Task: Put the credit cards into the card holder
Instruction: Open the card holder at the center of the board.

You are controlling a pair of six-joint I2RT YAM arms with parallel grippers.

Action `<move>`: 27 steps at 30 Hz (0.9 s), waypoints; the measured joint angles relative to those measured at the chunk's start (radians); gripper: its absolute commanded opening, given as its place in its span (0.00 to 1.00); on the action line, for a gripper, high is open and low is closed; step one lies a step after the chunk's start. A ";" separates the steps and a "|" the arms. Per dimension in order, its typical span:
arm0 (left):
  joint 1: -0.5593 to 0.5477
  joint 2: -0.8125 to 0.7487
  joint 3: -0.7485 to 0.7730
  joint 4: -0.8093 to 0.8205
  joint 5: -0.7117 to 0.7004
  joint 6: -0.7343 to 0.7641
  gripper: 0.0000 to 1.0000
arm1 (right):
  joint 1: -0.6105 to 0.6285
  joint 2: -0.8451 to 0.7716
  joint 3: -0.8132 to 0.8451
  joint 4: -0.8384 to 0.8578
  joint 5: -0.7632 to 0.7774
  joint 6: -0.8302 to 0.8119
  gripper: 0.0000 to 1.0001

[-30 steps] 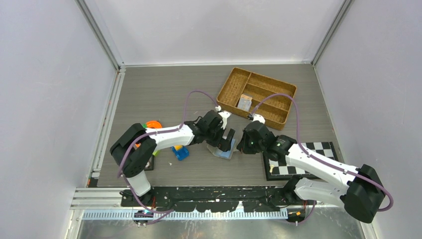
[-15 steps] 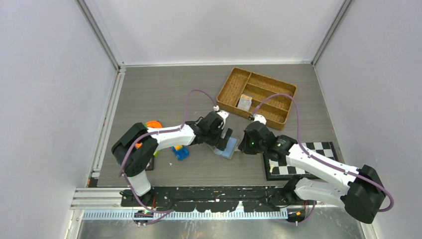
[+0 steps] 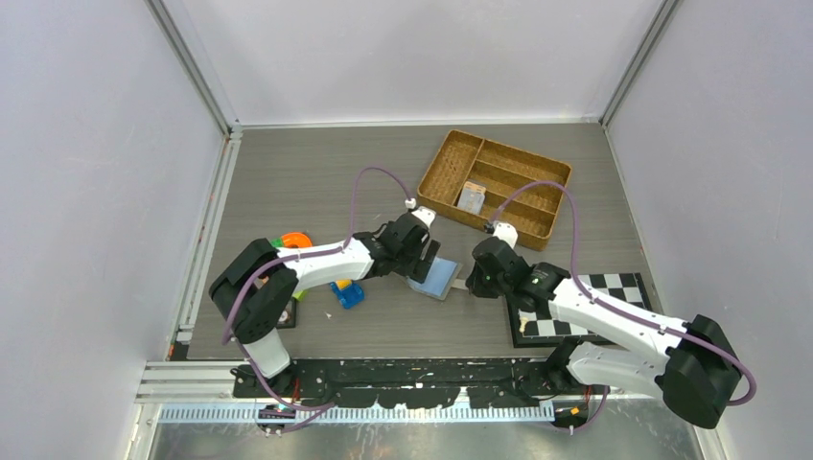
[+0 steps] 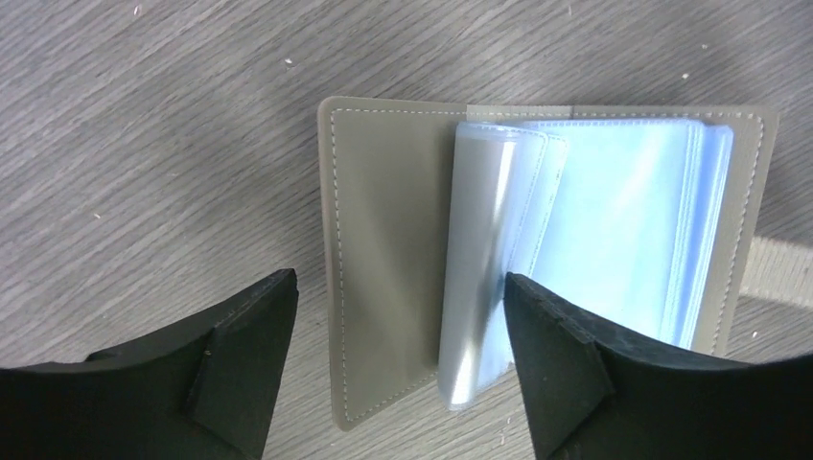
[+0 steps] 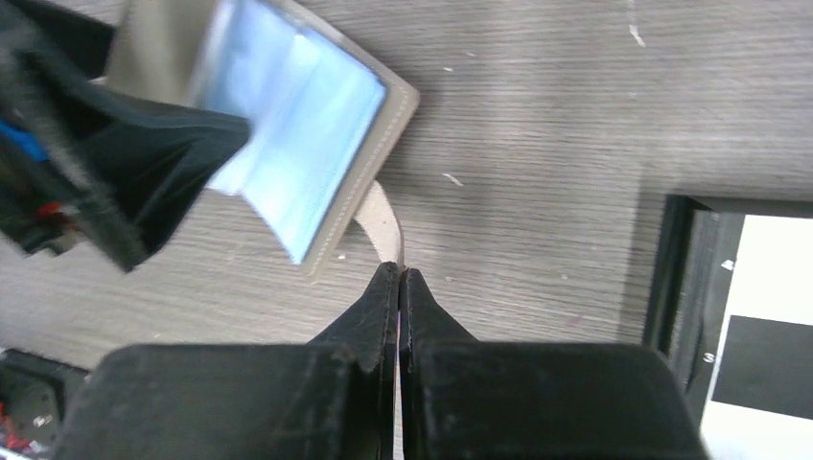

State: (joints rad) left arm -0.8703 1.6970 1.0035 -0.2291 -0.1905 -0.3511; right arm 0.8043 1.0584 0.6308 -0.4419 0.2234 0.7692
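Plainly, in the top view the card holder (image 3: 438,278) lies open on the surface (image 3: 316,182), near the middle of its near edge, between the left tool (image 3: 428,264) and the right tool (image 3: 469,284). The wicker tray (image 3: 527,213) toward the far right corner carries one small pale stack in a middle compartment, likely the credit cards (image 3: 471,196); nothing else shows in it. In the left wrist view the left tool (image 4: 395,287) stands spread astride the holder, gripping nothing, and one clear sleeve (image 4: 484,259) curls upright. No card shows in the sleeves, and a loose leaf could flop over the pocket. In the right wrist view the right tool (image 5: 398,273) is pressed together on the snap tab (image 5: 379,216). A hard tug could drag or flip the holder, or the thin tab could slip free.
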 measured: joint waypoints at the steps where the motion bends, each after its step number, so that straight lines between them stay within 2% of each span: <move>1: 0.000 0.000 0.000 0.002 0.002 0.000 0.66 | 0.000 0.002 -0.008 0.000 0.014 0.006 0.03; 5: 0.000 0.000 -0.005 0.005 0.017 -0.001 0.55 | 0.000 0.002 -0.056 0.000 0.074 0.044 0.12; 9: 0.000 0.000 -0.012 0.015 0.034 -0.005 0.39 | 0.000 0.002 -0.077 -0.002 0.106 0.070 0.21; 14: 0.006 0.000 -0.023 0.029 0.055 -0.016 0.29 | 0.000 -0.032 -0.080 -0.002 0.135 0.100 0.51; 16: 0.007 0.000 -0.032 0.037 0.064 -0.037 0.28 | 0.000 -0.114 -0.091 0.002 0.138 0.103 0.57; 19: 0.008 -0.006 -0.056 0.059 0.078 -0.072 0.28 | 0.000 -0.242 -0.093 0.023 0.138 0.100 0.58; 21: 0.008 -0.015 -0.078 0.077 0.088 -0.095 0.26 | 0.000 -0.283 -0.093 0.048 0.126 0.098 0.54; 27: 0.009 -0.020 -0.097 0.105 0.124 -0.142 0.24 | 0.000 -0.220 -0.075 0.092 0.061 0.095 0.42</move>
State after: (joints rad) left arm -0.8616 1.6768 0.9062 -0.1238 -0.0669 -0.4927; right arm 0.8043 0.8387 0.5560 -0.3500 0.2840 0.8646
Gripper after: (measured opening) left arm 0.249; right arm 0.462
